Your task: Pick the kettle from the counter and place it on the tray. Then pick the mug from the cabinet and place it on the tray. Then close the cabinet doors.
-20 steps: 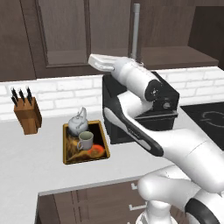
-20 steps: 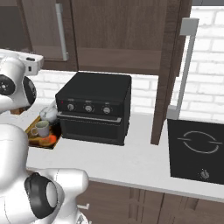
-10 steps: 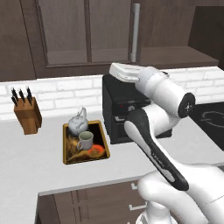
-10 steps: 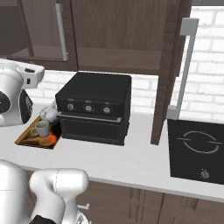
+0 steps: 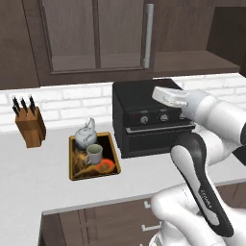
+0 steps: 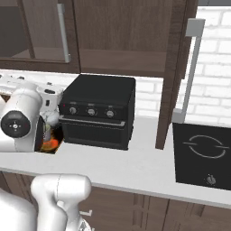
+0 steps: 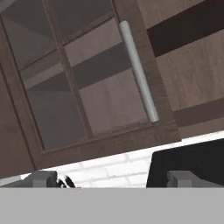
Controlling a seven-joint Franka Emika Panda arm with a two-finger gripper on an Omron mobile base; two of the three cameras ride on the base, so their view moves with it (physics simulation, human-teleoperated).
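The kettle (image 5: 85, 137) and the mug (image 5: 93, 154) both stand on the tray (image 5: 109, 169), which lies on the counter (image 5: 38, 178) left of a black oven. My gripper (image 5: 164, 93) hovers in front of the oven, right of the tray, open and empty. In the hand view its fingertips (image 7: 41, 178) stand wide apart, facing the cabinet's left door (image 7: 87, 96) and its silver handle (image 7: 139, 72). That door (image 5: 96, 33) is shut. The right door (image 6: 175, 67) stands swung out, edge-on, with its handle (image 6: 193, 58) showing. The cabinet shelf (image 5: 192, 62) behind it lies bare.
A black toaster oven (image 5: 149, 122) sits right of the tray, beyond my hand. A knife block (image 5: 30, 126) stands at the far left by the white brick wall. A black cooktop (image 6: 205, 153) lies beyond the open door on the right.
My arm has swung to the right, carrying the open hand back from the cabinet to in front of the oven. Kettle, mug and tray have stayed put.
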